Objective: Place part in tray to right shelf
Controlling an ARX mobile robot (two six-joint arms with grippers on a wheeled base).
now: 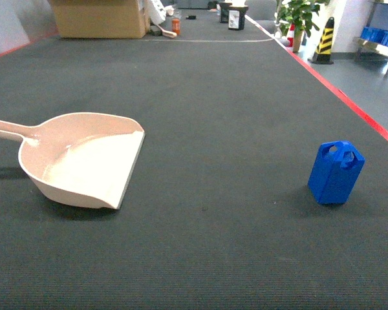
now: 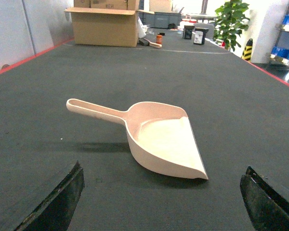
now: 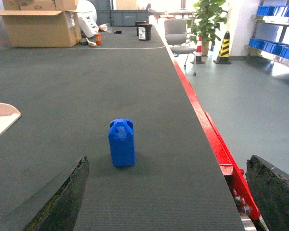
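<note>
The part [image 1: 336,172], a small bright-blue block, stands upright on the dark belt at the right. The tray [image 1: 84,161], a cream dustpan-shaped scoop, lies at the left with its handle pointing left and its flat lip facing right. No gripper shows in the head view. In the left wrist view my left gripper [image 2: 162,185] is open, well short of the tray [image 2: 159,139] and high above the belt. In the right wrist view my right gripper [image 3: 167,166] is open, and the part [image 3: 122,143] stands ahead, left of centre. A steel rack with blue crates [image 3: 274,48] stands far right; I cannot tell whether it is the right shelf.
The belt's red edge [image 3: 216,144] runs along the right, with grey floor beyond it. A cardboard box [image 1: 100,17], small containers [image 1: 236,16], a plant [image 1: 299,16] and a striped cone [image 1: 323,40] stand far back.
</note>
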